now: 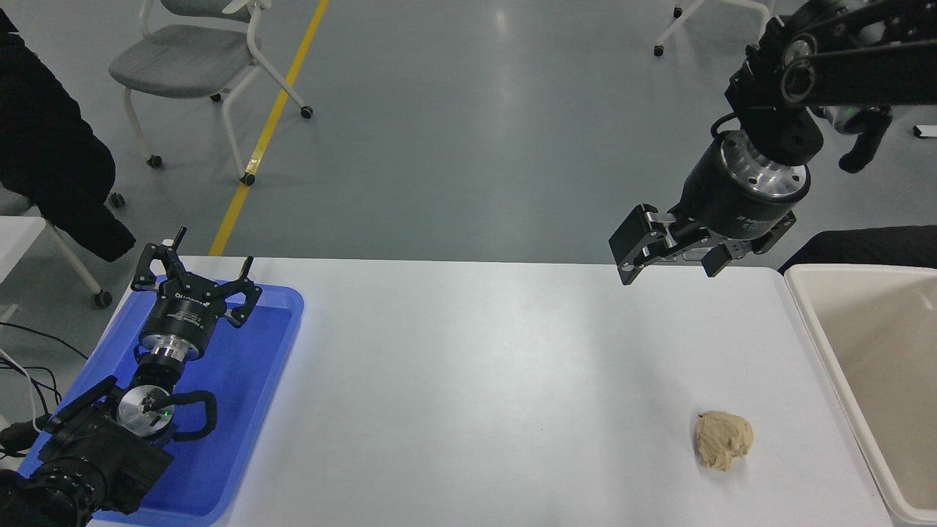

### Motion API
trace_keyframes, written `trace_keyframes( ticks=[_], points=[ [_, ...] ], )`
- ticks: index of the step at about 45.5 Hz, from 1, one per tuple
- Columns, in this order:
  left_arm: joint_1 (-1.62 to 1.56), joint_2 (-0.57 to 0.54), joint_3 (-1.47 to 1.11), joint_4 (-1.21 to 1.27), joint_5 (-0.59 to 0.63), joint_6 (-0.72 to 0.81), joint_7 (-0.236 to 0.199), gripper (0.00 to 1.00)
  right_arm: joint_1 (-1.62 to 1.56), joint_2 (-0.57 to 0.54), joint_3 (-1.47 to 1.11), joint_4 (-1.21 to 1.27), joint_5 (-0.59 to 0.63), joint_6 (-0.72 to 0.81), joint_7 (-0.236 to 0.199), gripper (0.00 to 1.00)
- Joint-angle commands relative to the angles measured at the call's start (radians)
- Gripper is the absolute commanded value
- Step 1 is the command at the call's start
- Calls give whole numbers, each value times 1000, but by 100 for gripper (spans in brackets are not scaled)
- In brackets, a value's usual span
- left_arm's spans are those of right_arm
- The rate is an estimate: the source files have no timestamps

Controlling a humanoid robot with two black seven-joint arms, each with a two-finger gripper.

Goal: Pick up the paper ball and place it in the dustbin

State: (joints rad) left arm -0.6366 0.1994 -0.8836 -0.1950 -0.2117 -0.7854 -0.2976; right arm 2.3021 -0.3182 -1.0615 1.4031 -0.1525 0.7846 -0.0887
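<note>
The tan paper ball (723, 439) lies on the white table (476, 380) near its front right. The cream-white dustbin (827, 344) stands at the table's right edge, just right of the ball. My right gripper (673, 258) hangs open and empty high above the table's far edge, well beyond the ball and left of the bin. My left gripper (198, 274) is parked at the lower left over the blue tray, fingers spread open and empty.
A shallow blue tray (249, 410) lies at the table's left under the left arm. Beyond the table are a grey floor with a yellow line, wheeled chairs (190, 58), and a dark jacket draped over a chair at the far left.
</note>
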Motion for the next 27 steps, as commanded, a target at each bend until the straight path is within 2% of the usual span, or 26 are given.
trace_keyframes(
  ticks=[1,16,23,27],
  points=[
    [0,0,-2,0,-2,0,-2,100,13,-42,-8,0,-9,1,-5,100],
    [0,0,0,-3,0,0,-2,100,-76,-47,3,-16,-15,1,-3,100],
    [0,0,0,0,0,0,-2,100,-144,-61,5,-36,-73,-36,-3,100],
    [0,0,0,0,0,0,-2,100,-190,-110,3,-44,-116,-41,-3,100]
  ],
)
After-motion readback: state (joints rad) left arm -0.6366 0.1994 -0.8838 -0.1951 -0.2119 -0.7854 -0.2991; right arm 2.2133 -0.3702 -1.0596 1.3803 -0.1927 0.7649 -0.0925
